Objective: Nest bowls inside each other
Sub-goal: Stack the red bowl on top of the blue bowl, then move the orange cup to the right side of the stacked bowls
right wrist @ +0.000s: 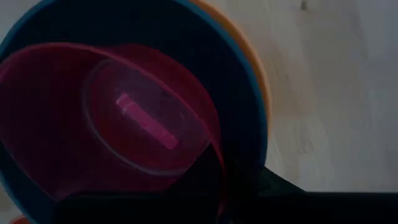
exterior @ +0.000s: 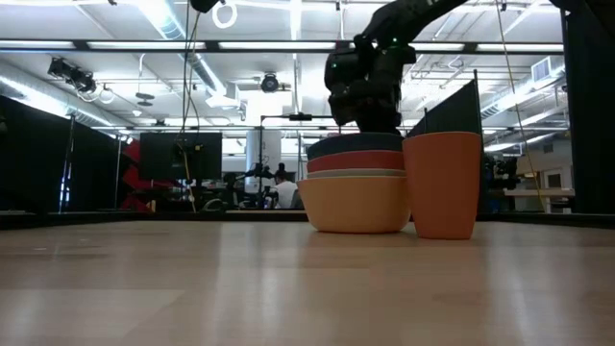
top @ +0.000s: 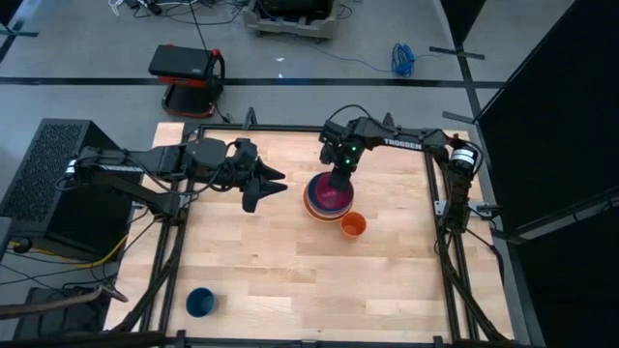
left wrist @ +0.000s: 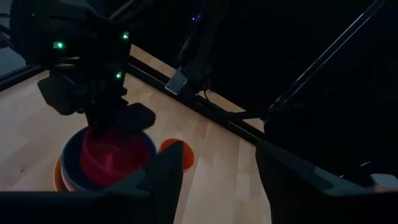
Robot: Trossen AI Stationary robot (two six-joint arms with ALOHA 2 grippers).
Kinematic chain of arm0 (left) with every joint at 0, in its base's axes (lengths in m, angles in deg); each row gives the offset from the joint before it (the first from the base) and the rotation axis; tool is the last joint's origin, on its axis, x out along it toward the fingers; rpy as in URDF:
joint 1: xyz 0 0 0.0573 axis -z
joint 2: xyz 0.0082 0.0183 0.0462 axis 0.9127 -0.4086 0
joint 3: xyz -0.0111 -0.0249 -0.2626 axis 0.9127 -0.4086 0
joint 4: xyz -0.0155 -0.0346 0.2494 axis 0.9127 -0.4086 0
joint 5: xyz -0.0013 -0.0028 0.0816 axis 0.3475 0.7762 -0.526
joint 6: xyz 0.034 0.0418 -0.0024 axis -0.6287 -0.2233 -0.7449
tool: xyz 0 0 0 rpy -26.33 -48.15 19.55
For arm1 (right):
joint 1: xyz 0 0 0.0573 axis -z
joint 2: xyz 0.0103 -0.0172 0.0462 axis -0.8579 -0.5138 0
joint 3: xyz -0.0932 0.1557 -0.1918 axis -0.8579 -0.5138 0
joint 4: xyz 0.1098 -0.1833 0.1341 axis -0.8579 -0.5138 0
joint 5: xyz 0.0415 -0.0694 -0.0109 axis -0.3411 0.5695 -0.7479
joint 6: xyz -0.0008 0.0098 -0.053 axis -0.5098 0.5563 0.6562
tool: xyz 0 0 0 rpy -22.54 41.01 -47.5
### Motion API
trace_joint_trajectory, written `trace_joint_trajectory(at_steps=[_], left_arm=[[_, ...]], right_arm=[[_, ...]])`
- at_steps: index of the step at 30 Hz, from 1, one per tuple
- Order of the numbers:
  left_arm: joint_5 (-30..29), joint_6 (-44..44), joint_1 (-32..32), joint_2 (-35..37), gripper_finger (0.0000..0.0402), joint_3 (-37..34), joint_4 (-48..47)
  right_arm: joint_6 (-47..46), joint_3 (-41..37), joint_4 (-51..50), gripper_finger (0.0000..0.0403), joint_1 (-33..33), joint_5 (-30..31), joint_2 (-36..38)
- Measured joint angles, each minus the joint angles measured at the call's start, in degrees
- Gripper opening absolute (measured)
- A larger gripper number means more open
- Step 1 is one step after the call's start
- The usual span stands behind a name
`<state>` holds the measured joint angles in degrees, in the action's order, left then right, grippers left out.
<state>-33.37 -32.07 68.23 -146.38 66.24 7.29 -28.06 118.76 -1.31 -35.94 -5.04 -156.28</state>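
Nested bowls stand right of the table's middle: orange at the bottom, then white, red-orange and teal-blue. The magenta bowl lies down inside the teal one, set toward one side of it. My right gripper stands over the stack, shut on the magenta bowl. My left gripper hangs open above the table, left of the stack, with nothing between its fingers. My right gripper holds the magenta bowl by its rim, the thin wall running in between the two fingers. The fingers come from above, pointing steeply down. The bowl sits within the teal bowl's mouth; whether it rests on that bowl I cannot tell.
A small orange cup stands upright right beside the stack, on its near right side. A small dark blue cup stands near the table's front left. A black frame edges the table.
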Motion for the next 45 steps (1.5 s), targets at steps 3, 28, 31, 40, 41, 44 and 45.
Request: trace_joint_trajectory(at_steps=[3,28,31,40,41,44,45], left_arm=[[0.0,0.0,0.02,0.0,0.0188,0.0,0.29],[0.04,-0.26,0.0,0.0,0.0188,0.0,0.31],[0.04,-0.5,0.01,0.0,0.0188,0.0,0.28],[0.04,-1.14,0.01,0.0,0.0188,0.0,-0.5],[0.04,-1.21,0.01,0.0,0.0188,0.0,-0.64],[0.04,-1.43,0.01,0.0,0.0188,0.0,-1.05],[0.04,-1.5,0.01,0.0,0.0188,0.0,-1.18]], right_arm=[[0.7,0.0,1.11,0.0,-0.64,0.02,0.0],[-0.37,0.64,0.7,0.0192,-1.72,0.09,0.35],[-0.3,2.97,-1.38,0.0198,-1.72,0.35,0.39],[-0.59,8.24,-9.04,0.0189,-2.94,0.05,1.51],[-0.67,8.44,-9.99,0.0188,-3.2,-0.05,1.72],[-0.91,9.03,-12.86,0.0186,-3.99,-0.35,2.35],[-0.99,9.23,-13.82,0.0185,-4.25,-0.45,2.56]])
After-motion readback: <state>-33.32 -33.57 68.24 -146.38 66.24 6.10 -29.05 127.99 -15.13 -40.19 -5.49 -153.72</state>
